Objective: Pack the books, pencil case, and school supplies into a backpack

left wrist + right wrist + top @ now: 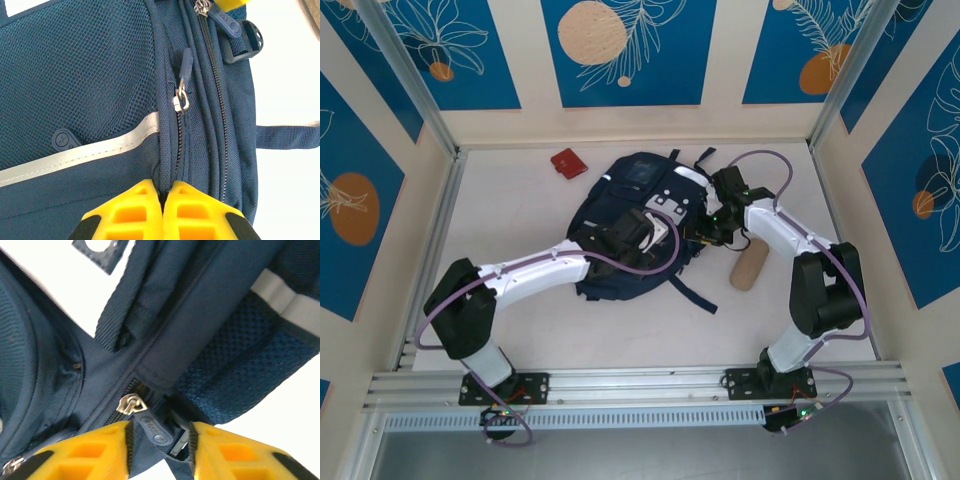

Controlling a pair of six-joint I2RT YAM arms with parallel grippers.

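The navy backpack (625,215) lies flat in the middle of the table, and its white stripe (75,157) crosses the front pocket. My left gripper (167,195) is shut, pinching a ridge of backpack fabric beside a zipper, just below a silver slider with a blue pull (183,85). My right gripper (160,440) is at the backpack's right edge. It stands open around a blue zipper pull (154,426) hanging from a silver slider (131,404), with a strap and a grey buckle also in the gap. The books are out of view.
A small red pouch (568,162) lies at the back left of the backpack. A tan cylinder (752,265) rests on the table to the right, under my right arm. Loose dark straps (695,290) trail from the backpack toward the front.
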